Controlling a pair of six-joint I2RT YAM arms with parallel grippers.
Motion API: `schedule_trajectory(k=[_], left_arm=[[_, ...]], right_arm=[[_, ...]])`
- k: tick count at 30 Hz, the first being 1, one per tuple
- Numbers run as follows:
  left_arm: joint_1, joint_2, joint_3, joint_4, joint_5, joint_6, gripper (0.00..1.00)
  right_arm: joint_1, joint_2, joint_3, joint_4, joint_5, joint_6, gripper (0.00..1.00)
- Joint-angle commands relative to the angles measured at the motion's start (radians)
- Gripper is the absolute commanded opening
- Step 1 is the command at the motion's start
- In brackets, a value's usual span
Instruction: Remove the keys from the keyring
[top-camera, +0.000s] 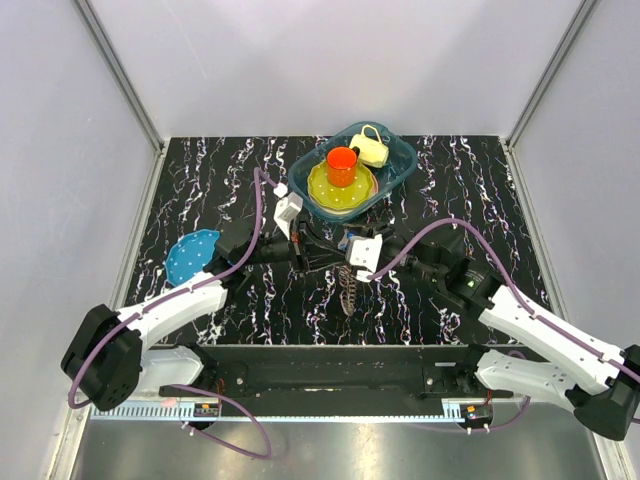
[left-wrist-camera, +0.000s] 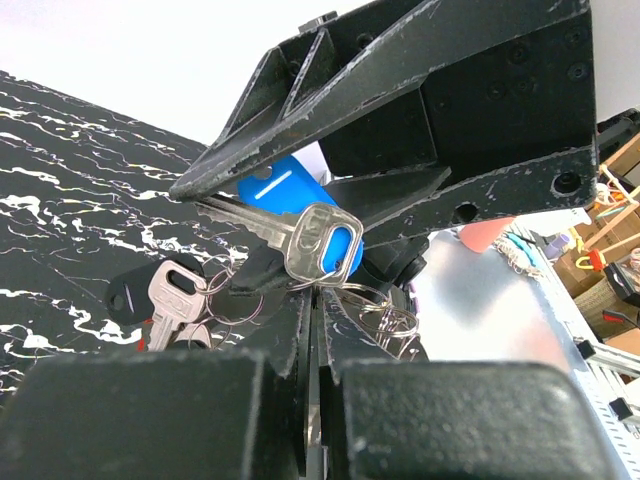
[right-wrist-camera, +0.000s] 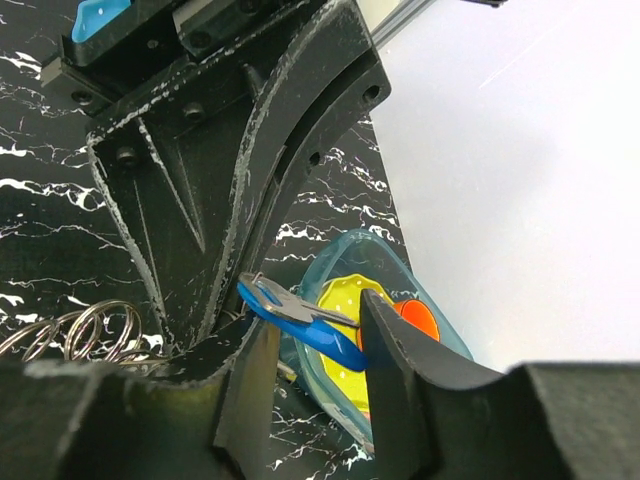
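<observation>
Both grippers meet over the middle of the table, holding the bunch of keys (top-camera: 346, 292) off it, with some keys hanging below. My left gripper (top-camera: 303, 250) (left-wrist-camera: 318, 300) is shut on a thin metal piece of the keyring (left-wrist-camera: 385, 312), whose wire loops show beside its fingers. A silver key (left-wrist-camera: 168, 296) and a blue-headed key (left-wrist-camera: 322, 240) hang there. My right gripper (top-camera: 338, 246) (right-wrist-camera: 315, 340) is closed on the blue-headed key (right-wrist-camera: 312, 325), which spans the gap between its fingers. More ring loops (right-wrist-camera: 85, 328) show at the left in the right wrist view.
A blue tub (top-camera: 397, 165) at the back holds a yellow plate (top-camera: 322, 193), an orange cup (top-camera: 341, 165) and a pale yellow object (top-camera: 369, 146). A blue round disc (top-camera: 190, 255) lies left of the left arm.
</observation>
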Motion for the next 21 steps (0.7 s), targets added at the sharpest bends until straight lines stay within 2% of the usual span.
schedule_trajectory(k=[1, 10, 14, 21], left_arm=[[0.007, -0.008, 0.016, 0.090, -0.034, 0.017, 0.00], [0.007, -0.020, -0.016, 0.130, -0.043, 0.027, 0.00], [0.007, -0.025, -0.012, 0.119, -0.046, 0.043, 0.00], [0.007, -0.005, -0.022, 0.193, -0.032, 0.011, 0.00]], right_arm=[[0.006, 0.014, 0.058, 0.021, -0.036, -0.003, 0.45], [0.006, 0.034, 0.099, 0.018, 0.002, -0.016, 0.50], [0.006, 0.048, 0.133, 0.000, 0.027, -0.028, 0.56], [0.006, 0.039, 0.153, -0.006, 0.077, 0.000, 0.56]])
